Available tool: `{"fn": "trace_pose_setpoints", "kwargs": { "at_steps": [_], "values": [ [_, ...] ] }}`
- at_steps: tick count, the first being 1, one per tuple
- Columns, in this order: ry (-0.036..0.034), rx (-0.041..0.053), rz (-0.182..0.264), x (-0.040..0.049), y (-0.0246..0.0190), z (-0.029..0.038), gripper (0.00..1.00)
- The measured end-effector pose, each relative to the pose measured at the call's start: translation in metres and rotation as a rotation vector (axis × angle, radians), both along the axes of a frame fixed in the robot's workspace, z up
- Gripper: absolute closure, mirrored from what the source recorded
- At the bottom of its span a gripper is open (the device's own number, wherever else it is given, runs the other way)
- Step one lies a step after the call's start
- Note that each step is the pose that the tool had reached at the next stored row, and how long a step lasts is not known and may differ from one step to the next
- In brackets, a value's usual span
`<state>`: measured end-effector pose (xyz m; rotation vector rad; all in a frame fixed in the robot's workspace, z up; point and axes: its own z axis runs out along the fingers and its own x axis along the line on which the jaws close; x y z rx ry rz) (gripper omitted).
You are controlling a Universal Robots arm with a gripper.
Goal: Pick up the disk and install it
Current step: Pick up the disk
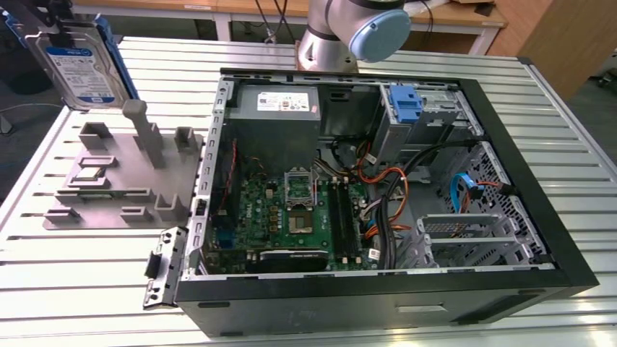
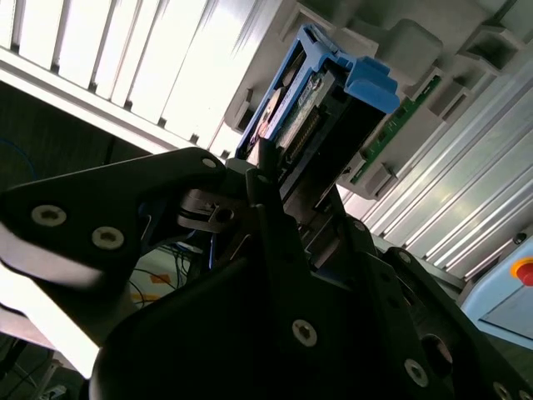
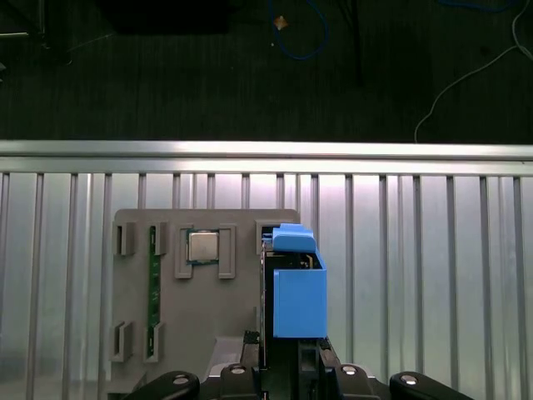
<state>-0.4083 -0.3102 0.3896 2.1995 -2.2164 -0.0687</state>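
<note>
The exterior view looks steeply down across the bench (image 1: 579, 108) and open computer case (image 1: 540, 238). Both wrist views look closely past the hand (image 3: 291, 367) at the disk (image 3: 298, 292) and grey tray (image 3: 200, 325).

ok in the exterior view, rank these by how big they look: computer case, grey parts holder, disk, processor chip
1. computer case
2. grey parts holder
3. disk, though it is raised and maybe nearer the camera
4. processor chip
</note>
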Motion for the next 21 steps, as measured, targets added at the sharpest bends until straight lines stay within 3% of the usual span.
{"fn": "trace_pose_setpoints", "kwargs": {
  "at_steps": [13,21],
  "values": [
    [0.0001,0.0000,0.000,0.0000,0.0000,0.0049,0.65],
    [0.0001,0.0000,0.000,0.0000,0.0001,0.0124,0.65]
  ]
}}
